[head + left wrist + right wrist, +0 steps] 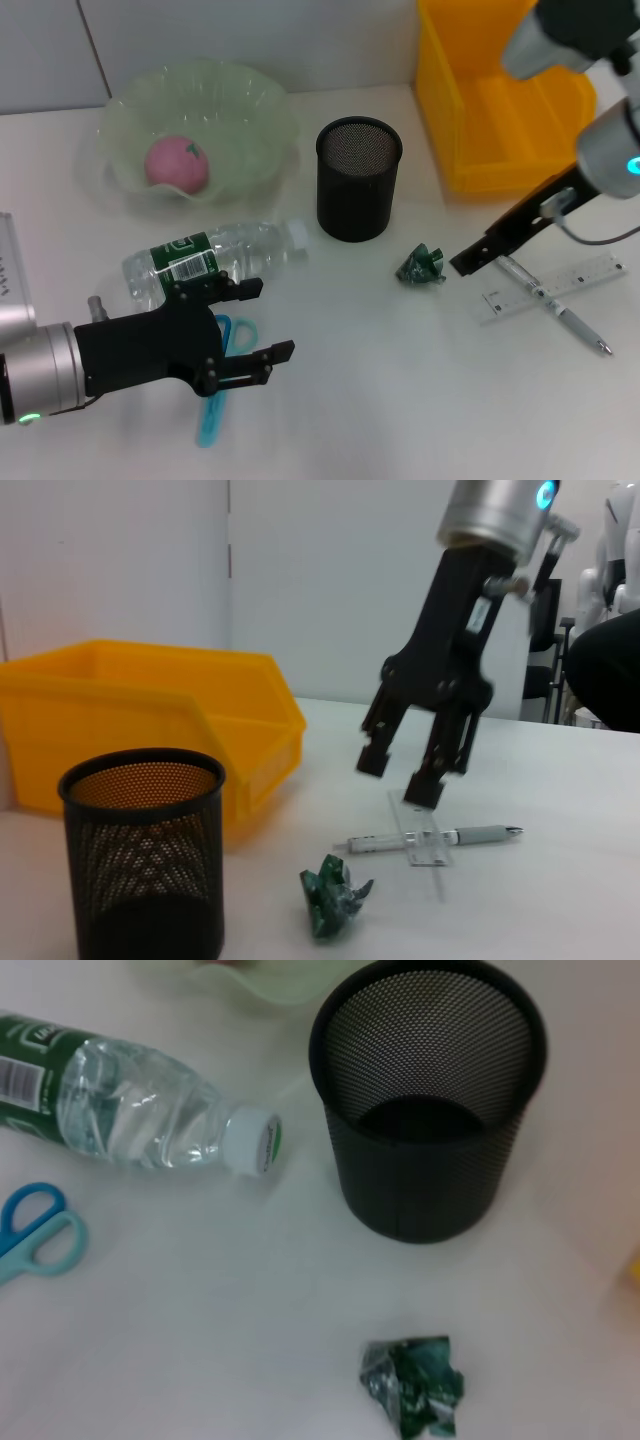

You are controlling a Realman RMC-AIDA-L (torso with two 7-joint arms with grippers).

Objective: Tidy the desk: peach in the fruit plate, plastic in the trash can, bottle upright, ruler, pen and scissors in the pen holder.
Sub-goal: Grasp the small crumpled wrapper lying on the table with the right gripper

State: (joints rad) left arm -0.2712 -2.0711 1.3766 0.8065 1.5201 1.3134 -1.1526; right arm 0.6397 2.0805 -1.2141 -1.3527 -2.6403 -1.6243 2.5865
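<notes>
A pink peach (178,162) lies in the pale green fruit plate (255,110). The water bottle (215,262) lies on its side; it also shows in the right wrist view (130,1110). My left gripper (262,320) is open just above blue scissors (215,405), in front of the bottle. Crumpled green plastic (421,266) lies right of the black mesh pen holder (358,180). My right gripper (470,262) is open and empty, hovering beside the clear ruler (560,285) and the pen (565,318) crossing it. The left wrist view shows the right gripper (398,775) above them.
A yellow bin (500,110) stands at the back right, behind the right arm. The pen holder (145,850), bin (150,720), plastic (333,895), ruler (420,830) and pen (470,834) show in the left wrist view. The scissors (35,1230) and plastic (412,1385) show in the right wrist view.
</notes>
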